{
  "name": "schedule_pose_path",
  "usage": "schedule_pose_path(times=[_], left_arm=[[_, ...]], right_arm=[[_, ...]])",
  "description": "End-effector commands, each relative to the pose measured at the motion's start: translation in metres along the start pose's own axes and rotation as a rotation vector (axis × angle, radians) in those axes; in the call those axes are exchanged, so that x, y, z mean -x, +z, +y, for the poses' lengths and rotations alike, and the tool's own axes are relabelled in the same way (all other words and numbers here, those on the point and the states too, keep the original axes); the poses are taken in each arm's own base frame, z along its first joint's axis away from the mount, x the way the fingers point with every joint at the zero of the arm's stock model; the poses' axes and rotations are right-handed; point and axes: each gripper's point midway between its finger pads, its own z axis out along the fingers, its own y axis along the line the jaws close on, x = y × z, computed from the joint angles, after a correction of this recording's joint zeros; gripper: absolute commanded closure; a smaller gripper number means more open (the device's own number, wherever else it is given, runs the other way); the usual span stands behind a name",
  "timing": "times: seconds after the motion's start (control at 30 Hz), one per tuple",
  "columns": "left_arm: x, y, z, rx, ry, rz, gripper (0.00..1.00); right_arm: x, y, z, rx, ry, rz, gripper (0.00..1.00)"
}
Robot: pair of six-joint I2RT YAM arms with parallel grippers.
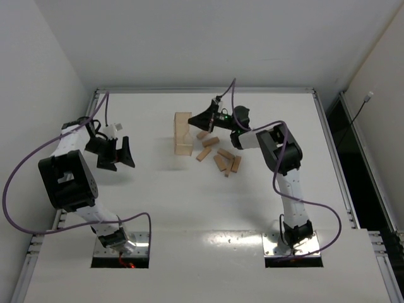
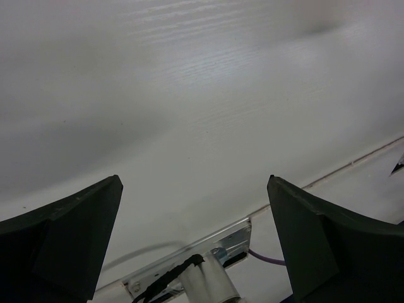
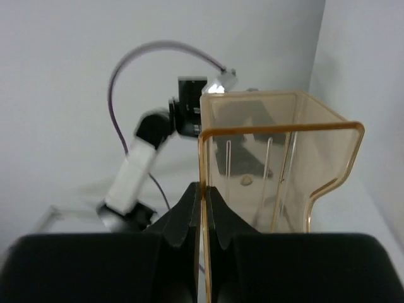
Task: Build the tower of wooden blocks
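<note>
No wood block tower is in view. Several loose light-tan wooden blocks lie scattered flat on the white table, just right of a translucent tan tray held up in the air. My right gripper is shut on the tray's thin wall; in the right wrist view the two fingertips pinch the tray's rim between them. The tray holds no blocks. My left gripper hangs wide open over the table's left side, far from the blocks, with nothing between its fingers.
The left arm shows behind the tray in the right wrist view. A metal base plate with a purple cable lies at the table's edge. White walls enclose the table; a rail runs along its right edge.
</note>
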Motion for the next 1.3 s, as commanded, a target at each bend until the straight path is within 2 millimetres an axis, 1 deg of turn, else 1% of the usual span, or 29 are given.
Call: schedule_pose_path(times=[0.0,0.03,0.1,0.13,0.17,0.2,0.23,0.3,0.33,0.4,0.43,0.47,0.5,0.53,0.57,0.6,0.67,0.73,0.77,0.83,0.9,0.93,0.97,1.07,1.1,1.13,1.17,1.23,1.27], left_arm=[[0.007,-0.014,-0.014,-0.036,0.052,-0.086,0.00],[0.006,-0.012,-0.016,-0.050,0.052,-0.090,0.00],[0.006,-0.012,-0.019,-0.061,0.058,-0.104,0.00],[0.012,-0.015,-0.020,-0.059,0.076,-0.135,0.00],[0.013,-0.014,-0.020,-0.056,0.074,-0.147,0.00],[0.018,-0.016,-0.018,-0.038,0.067,-0.169,0.00],[0.023,-0.015,-0.017,-0.023,0.086,-0.182,0.00],[0.029,-0.013,-0.016,0.001,0.097,-0.194,0.00],[0.038,-0.013,-0.019,0.007,0.114,-0.227,0.00],[0.049,-0.015,-0.021,0.023,0.114,-0.269,0.00],[0.058,-0.016,-0.018,0.043,0.102,-0.300,0.00],[0.065,-0.019,-0.018,0.066,0.113,-0.317,0.00],[0.074,-0.020,-0.022,0.080,0.128,-0.335,0.00],[0.078,-0.019,-0.024,0.095,0.135,-0.344,0.00],[0.085,-0.022,-0.025,0.122,0.157,-0.358,0.00],[0.092,-0.020,-0.036,0.132,0.201,-0.366,0.00],[0.106,-0.020,-0.042,0.173,0.241,-0.402,0.00],[0.113,-0.014,-0.058,0.179,0.272,-0.418,0.00],[0.120,-0.014,-0.062,0.186,0.286,-0.440,0.00],[0.126,-0.012,-0.075,0.193,0.299,-0.459,0.00],[0.138,-0.013,-0.081,0.206,0.304,-0.491,0.00],[0.139,-0.007,-0.086,0.208,0.301,-0.486,0.00],[0.146,-0.006,-0.088,0.217,0.310,-0.500,0.00],[0.154,-0.005,-0.092,0.255,0.288,-0.525,0.00],[0.161,0.000,-0.094,0.260,0.297,-0.526,0.00],[0.166,-0.005,-0.098,0.256,0.292,-0.545,0.00],[0.167,-0.001,-0.103,0.249,0.303,-0.538,0.00],[0.173,-0.001,-0.112,0.232,0.320,-0.551,0.00],[0.175,-0.003,-0.119,0.225,0.334,-0.560,0.00]], right_arm=[[-0.060,-0.011,0.107,0.184,-0.601,0.263,1.00],[-0.060,-0.011,0.099,0.129,-0.647,0.291,1.00],[-0.047,-0.011,0.063,-0.096,-0.786,0.309,1.00],[-0.036,-0.007,0.073,-0.159,-0.891,0.305,1.00],[-0.033,-0.025,0.035,-0.420,-0.804,0.316,1.00],[-0.020,-0.017,0.039,-0.482,-1.029,0.354,1.00],[0.000,-0.028,0.025,-0.659,-1.063,0.308,1.00],[0.011,-0.053,0.003,-0.832,-1.062,0.300,1.00],[0.031,-0.071,0.011,-0.964,-1.148,0.222,1.00],[0.040,-0.100,0.000,-1.117,-1.167,0.191,1.00],[0.054,-0.122,0.000,-1.236,-1.175,0.128,1.00],[0.057,-0.136,0.008,-1.284,-1.182,0.088,1.00],[0.059,-0.157,-0.001,-1.352,-1.157,0.077,1.00],[0.068,-0.175,0.002,-1.439,-1.151,0.019,1.00],[0.067,-0.184,0.002,-1.478,-1.136,0.003,1.00],[0.071,-0.200,0.007,-1.526,-1.130,-0.034,1.00],[0.075,-0.215,0.011,-1.581,-1.121,-0.065,1.00],[0.092,-0.238,0.022,-1.658,-1.105,-0.144,1.00],[0.100,-0.243,0.033,-1.675,-1.109,-0.187,1.00],[0.121,-0.267,0.040,-1.758,-1.066,-0.284,1.00],[0.135,-0.283,0.048,-1.805,-1.046,-0.343,1.00],[0.146,-0.294,0.058,-1.813,-1.028,-0.383,1.00],[0.153,-0.301,0.050,-1.843,-1.003,-0.377,1.00],[0.178,-0.320,0.057,-1.882,-0.964,-0.434,1.00],[0.185,-0.326,0.042,-1.903,-0.926,-0.416,1.00],[0.194,-0.328,0.049,-1.911,-0.925,-0.446,1.00],[0.203,-0.338,0.047,-1.922,-0.905,-0.463,1.00],[0.219,-0.347,0.034,-1.926,-0.859,-0.462,1.00],[0.225,-0.357,0.029,-1.915,-0.814,-0.481,1.00]])
